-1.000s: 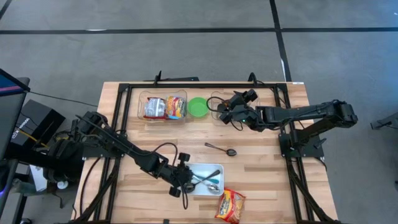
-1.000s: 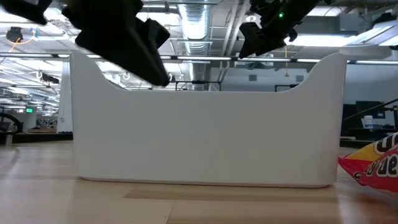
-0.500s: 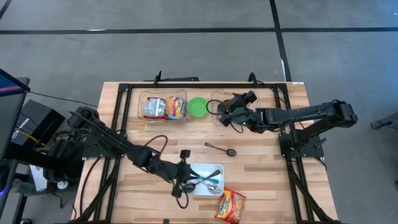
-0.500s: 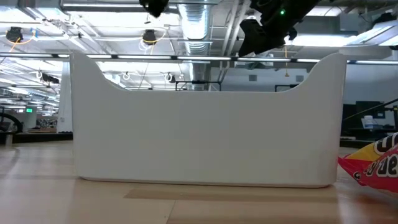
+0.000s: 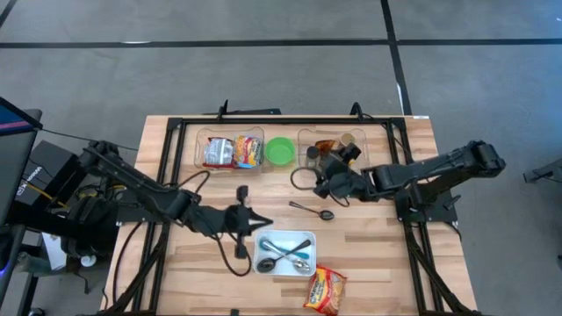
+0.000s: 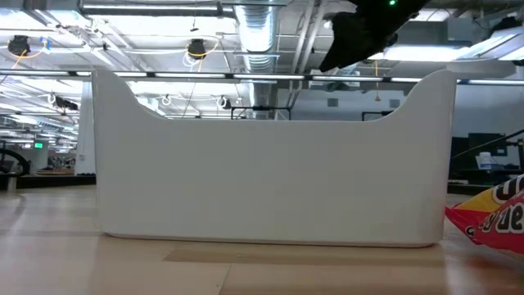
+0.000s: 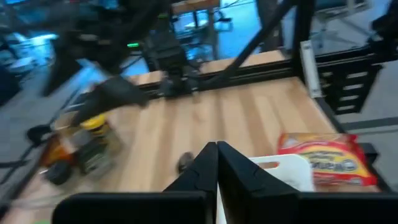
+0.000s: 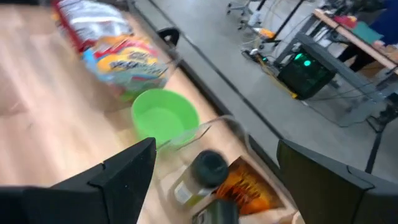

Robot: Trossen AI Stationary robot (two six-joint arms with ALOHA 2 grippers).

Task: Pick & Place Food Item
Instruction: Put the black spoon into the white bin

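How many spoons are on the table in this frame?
4. One lies loose on the wood, between the clear bins and the white tray. Three lie crossed inside that tray. More could be hidden in the clear bins.

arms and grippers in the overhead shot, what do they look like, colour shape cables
Both are dark, near-black jointed arms with black cables looping loosely along them. The left gripper ends in two slim dark fingers tapering to a point. The right gripper is a chunkier black block, with two broad, flat dark fingers seen in its wrist view.
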